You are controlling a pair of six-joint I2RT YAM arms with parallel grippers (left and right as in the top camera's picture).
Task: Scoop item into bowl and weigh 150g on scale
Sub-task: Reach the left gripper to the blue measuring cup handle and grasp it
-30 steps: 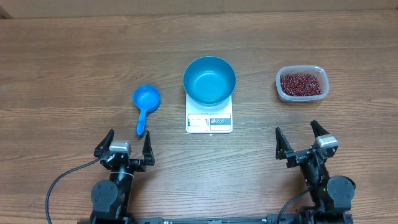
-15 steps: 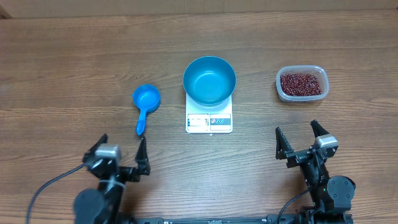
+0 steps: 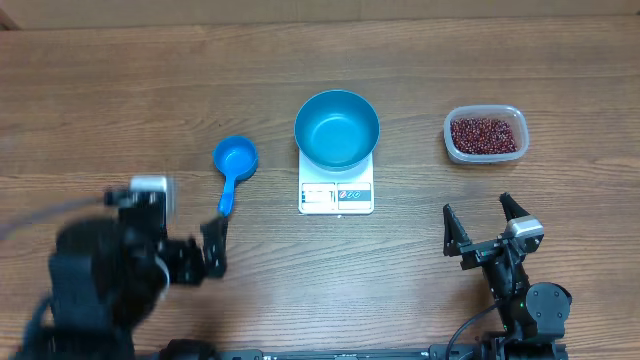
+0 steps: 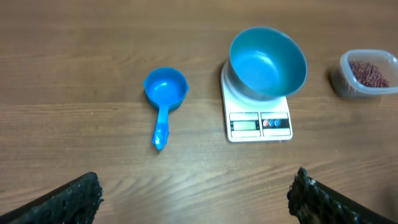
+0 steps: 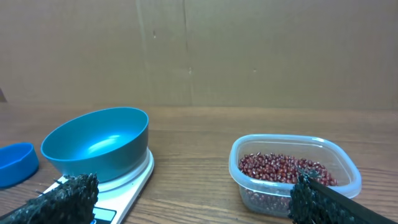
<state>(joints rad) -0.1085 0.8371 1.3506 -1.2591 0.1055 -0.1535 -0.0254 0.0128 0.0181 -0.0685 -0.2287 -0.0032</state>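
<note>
Left gripper (image 4: pixel 196 186): I see it released, empty, by the table's (image 3: pixel 100 80) front edge.
Right gripper (image 3: pixel 477 208): released, empty.
Bowl (image 3: pixel 337 128): on scale (image 3: pixel 336 196).
Beans (image 3: pixel 485 134): in tub (image 3: pixel 450 142).

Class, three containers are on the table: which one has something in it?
The clear plastic tub on the right: it holds red-brown beans, while the blue bowl on the scale and the small blue scoop are empty.

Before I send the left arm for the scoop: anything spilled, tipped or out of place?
Nothing stands out. The bowl sits upright and empty on the scale, the beans are all inside the tub, and the scoop lies flat beside the scale. No stray beans show.
</note>
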